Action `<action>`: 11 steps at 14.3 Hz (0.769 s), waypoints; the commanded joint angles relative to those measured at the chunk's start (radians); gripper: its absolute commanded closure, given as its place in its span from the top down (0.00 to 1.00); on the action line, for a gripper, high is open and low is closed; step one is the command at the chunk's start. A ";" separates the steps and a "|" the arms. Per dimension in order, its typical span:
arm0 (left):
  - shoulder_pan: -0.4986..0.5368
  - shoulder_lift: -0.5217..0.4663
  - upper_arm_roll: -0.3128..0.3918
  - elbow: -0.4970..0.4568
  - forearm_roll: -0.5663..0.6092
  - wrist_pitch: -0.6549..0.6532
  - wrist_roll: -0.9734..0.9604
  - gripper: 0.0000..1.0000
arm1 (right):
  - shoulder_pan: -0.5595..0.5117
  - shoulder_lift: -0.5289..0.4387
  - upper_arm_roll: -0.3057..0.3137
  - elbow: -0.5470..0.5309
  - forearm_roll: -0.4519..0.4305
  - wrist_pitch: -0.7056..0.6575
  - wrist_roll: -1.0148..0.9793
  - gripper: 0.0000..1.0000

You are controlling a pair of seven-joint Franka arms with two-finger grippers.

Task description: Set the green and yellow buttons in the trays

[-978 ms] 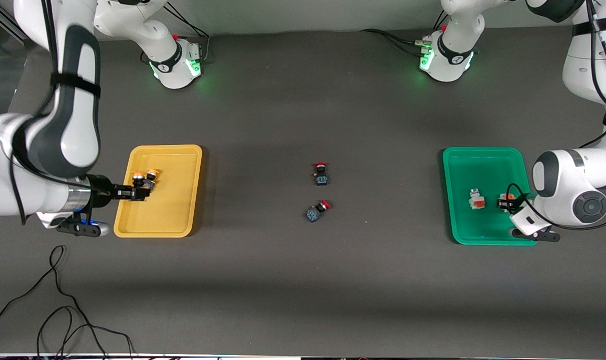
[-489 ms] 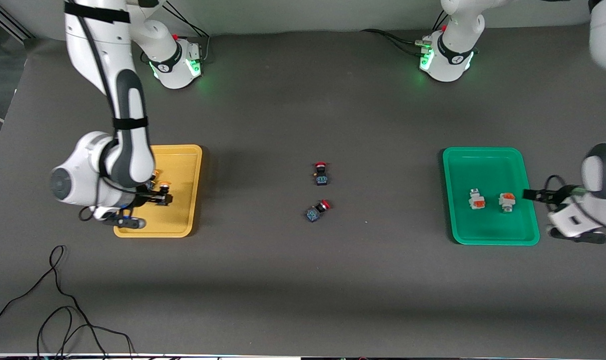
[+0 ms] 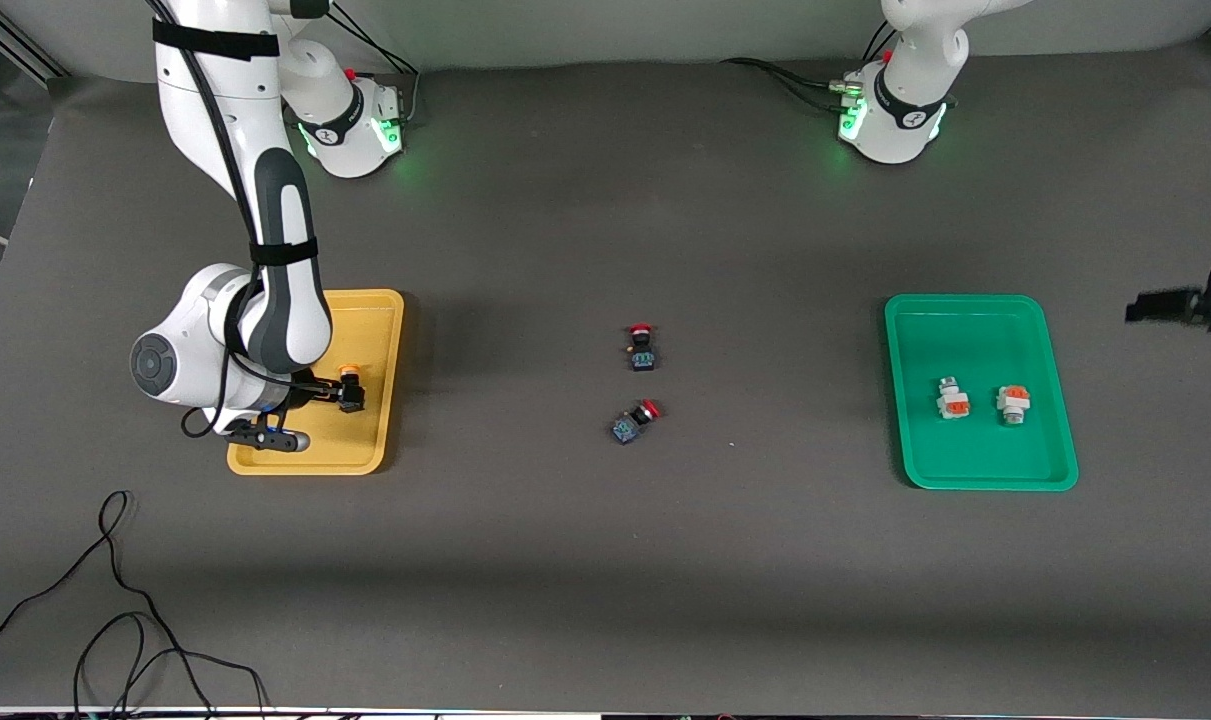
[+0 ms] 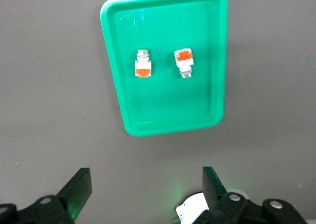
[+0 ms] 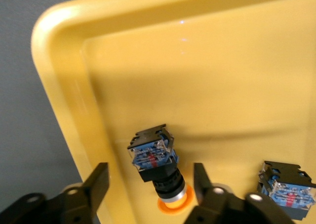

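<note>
The right gripper (image 5: 148, 184) is hanging low over the yellow tray (image 3: 377, 330), its fingers (image 5: 101, 177) spread apart with nothing clamped between them. Lying in the gap between those fingers is one yellow-capped button (image 5: 157, 168): a stubby black barrel with a yellow-orange cap at one end and a black body with a blue, red-striped face at the other. It is resting on the tray floor close to the tray's rim. Just beside the gripper, also in the tray, a second yellow-capped button (image 5: 289, 189) is showing the same black-and-blue body; its cap is hidden by the gripper.

Out from there, toward the middle of the worktop (image 3: 605, 560), two red-capped switches (image 3: 642, 348) are lying near each other, well apart from either tray.

The left gripper (image 4: 145, 192) is held up in the air, off past the green tray (image 4: 123, 75) at the left arm's end of the worktop, its fingers (image 4: 79, 189) wide open and empty. Below it and well apart from it, the green tray is carrying two buttons side by side, near each other but not touching. Each white-bodied button (image 4: 142, 65) has an orange block and a pale tip, and the other one (image 4: 184, 62) is pointing the reverse way.
</note>
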 commanded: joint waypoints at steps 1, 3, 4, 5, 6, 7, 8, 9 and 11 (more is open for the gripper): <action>-0.058 -0.117 0.005 -0.082 -0.011 0.008 0.001 1.00 | 0.001 -0.062 -0.011 0.027 -0.005 -0.015 -0.023 1.00; -0.117 -0.144 0.019 -0.086 -0.011 0.010 -0.052 1.00 | 0.001 -0.082 -0.032 0.132 -0.095 -0.097 -0.013 1.00; -0.147 -0.148 0.019 -0.086 -0.011 0.016 -0.109 1.00 | -0.002 -0.082 -0.040 0.203 -0.119 -0.166 0.001 1.00; -0.175 -0.167 0.021 -0.091 -0.011 0.025 -0.144 1.00 | -0.004 -0.082 -0.060 0.272 -0.133 -0.235 0.030 1.00; -0.195 -0.185 0.024 -0.108 -0.012 0.037 -0.172 1.00 | -0.004 -0.081 -0.074 0.338 -0.143 -0.300 0.058 1.00; -0.218 -0.206 0.027 -0.125 -0.012 0.049 -0.202 1.00 | -0.002 -0.081 -0.083 0.404 -0.173 -0.355 0.079 1.00; -0.258 -0.226 0.048 -0.145 -0.012 0.065 -0.230 1.00 | -0.004 -0.081 -0.085 0.470 -0.221 -0.407 0.107 1.00; -0.296 -0.242 0.070 -0.161 -0.012 0.077 -0.252 1.00 | -0.005 -0.082 -0.085 0.529 -0.260 -0.458 0.131 1.00; -0.310 -0.262 0.075 -0.180 -0.012 0.083 -0.260 1.00 | -0.007 -0.090 -0.115 0.629 -0.275 -0.562 0.144 1.00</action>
